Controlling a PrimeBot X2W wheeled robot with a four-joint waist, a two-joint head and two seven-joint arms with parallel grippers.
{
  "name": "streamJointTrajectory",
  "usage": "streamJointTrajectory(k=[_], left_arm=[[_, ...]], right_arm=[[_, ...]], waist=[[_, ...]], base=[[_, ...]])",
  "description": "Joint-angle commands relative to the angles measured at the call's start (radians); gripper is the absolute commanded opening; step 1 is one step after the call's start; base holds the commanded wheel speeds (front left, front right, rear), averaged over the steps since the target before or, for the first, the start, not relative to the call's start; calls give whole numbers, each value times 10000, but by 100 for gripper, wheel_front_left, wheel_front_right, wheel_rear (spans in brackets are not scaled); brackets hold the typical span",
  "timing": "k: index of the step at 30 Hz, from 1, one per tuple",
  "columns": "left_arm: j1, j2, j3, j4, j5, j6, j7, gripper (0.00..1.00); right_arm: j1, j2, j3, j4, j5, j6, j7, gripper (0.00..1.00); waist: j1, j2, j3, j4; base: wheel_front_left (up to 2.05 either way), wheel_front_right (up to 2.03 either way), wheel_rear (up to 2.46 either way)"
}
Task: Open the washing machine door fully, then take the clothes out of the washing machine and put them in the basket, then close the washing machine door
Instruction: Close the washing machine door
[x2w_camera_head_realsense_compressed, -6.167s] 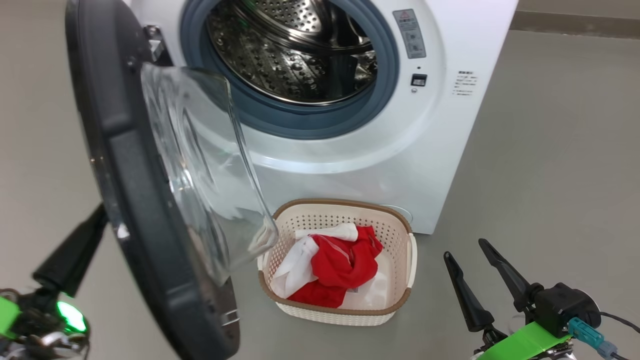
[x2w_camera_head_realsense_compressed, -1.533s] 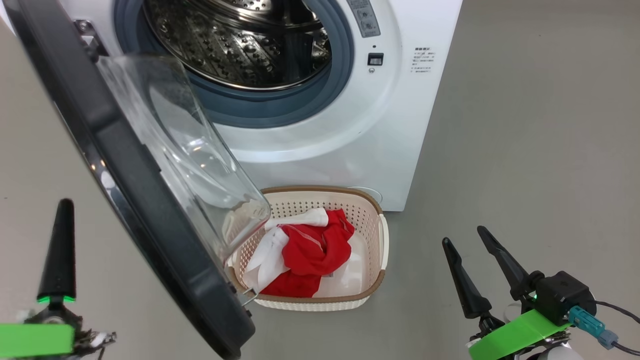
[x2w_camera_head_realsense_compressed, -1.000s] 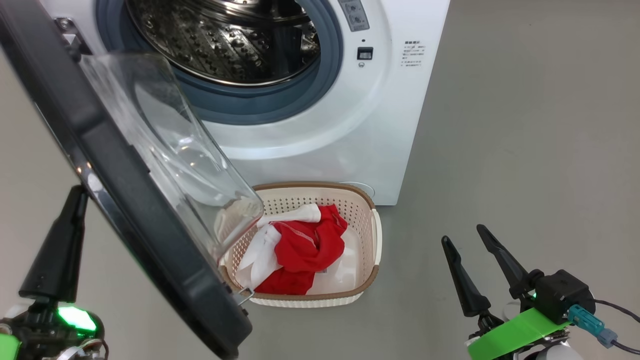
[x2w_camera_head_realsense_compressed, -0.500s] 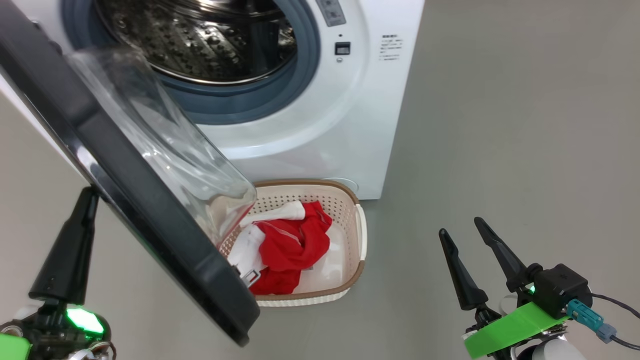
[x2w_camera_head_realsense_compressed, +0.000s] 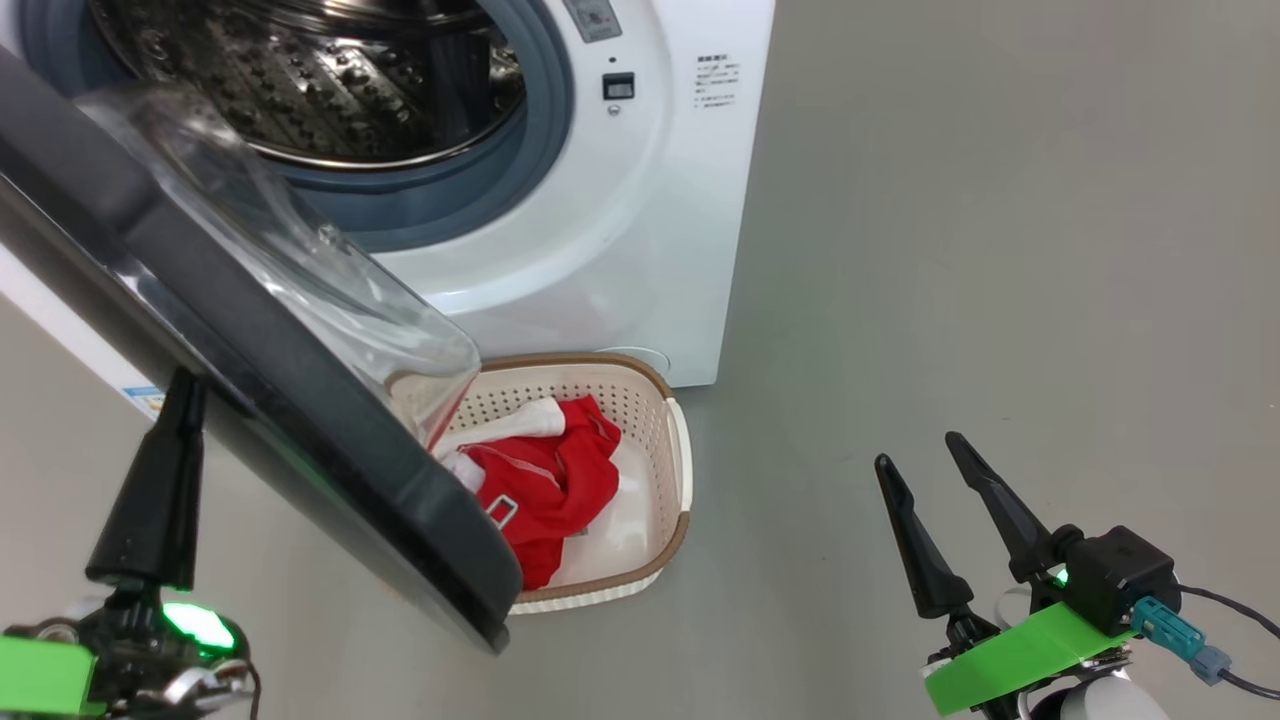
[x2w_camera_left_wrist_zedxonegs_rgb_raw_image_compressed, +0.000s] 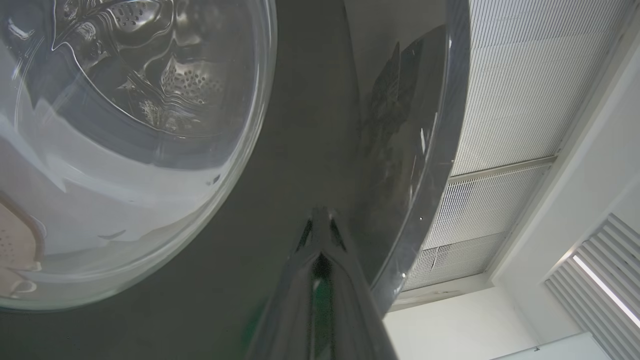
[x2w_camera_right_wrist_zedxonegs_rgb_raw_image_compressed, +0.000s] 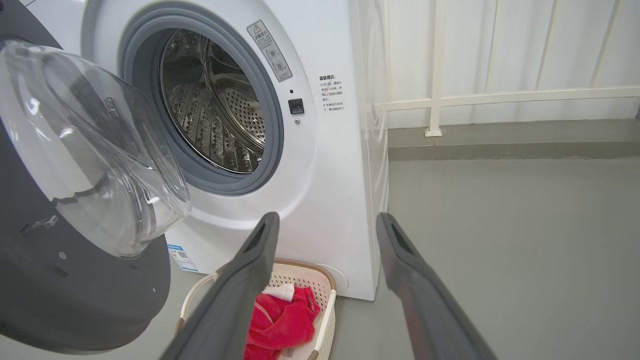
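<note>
Left wrist view: the left pincer (x2w_camera_left_wrist_zedxonegs_rgb_raw_image_compressed: 320, 220) has its two fingers pressed together, holding nothing. Its tip is set against the glossy black outer face of the door (x2w_camera_left_wrist_zedxonegs_rgb_raw_image_compressed: 310, 125), near the free edge. Whether it truly touches cannot be told.

In the head view the door stands partway between open and shut, and its glass bowl (x2w_camera_head_realsense_compressed: 300, 270) faces the washing machine (x2w_camera_head_realsense_compressed: 620, 250). The drum (x2w_camera_head_realsense_compressed: 300, 80) looks empty. The red and white clothes (x2w_camera_head_realsense_compressed: 550, 480) lie in the basket (x2w_camera_head_realsense_compressed: 580, 385), which sits on the floor (x2w_camera_head_realsense_compressed: 1000, 250) just in front of the machine and partly under the door's lower edge. The right pincer (x2w_camera_head_realsense_compressed: 915, 450) hangs well apart at the lower right, spread wide and empty.

So the unloading looks done, and the step in hand is closing the door.

- **Where to push:** the closed tip should press the black rim far from the hinge, where least force is needed, and not on the clear glass.
- **How to push:** the rim is smooth and a narrow tip may skid. The push should follow the door's arc and meet the surface squarely, rather than run in a straight line.
- **What to watch:** the door's lower edge may catch the basket rim. It cannot be told from here whether they clear each other.
- **Finishing:** a firm last press is likely needed for the latch to catch.
- **Right arm:** it is best left where it is, clear of the swing.
</note>
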Motion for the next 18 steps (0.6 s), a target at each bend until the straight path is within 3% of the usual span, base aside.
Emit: streamJointTrajectory(k=[1, 18], left_arm=[[-476, 114, 132, -101, -96, -146, -81, 0], [-1793, 106, -642, 888, -369, -584, -784, 0]], right_arm=[[-384, -56, 189, -281, 53, 62, -65, 100], [-513, -128, 267, -352, 27, 62, -65, 100]], waist=[[0, 0, 49, -95], [0, 0, 416, -467]], base=[[0, 0, 0], [0, 0, 0]])
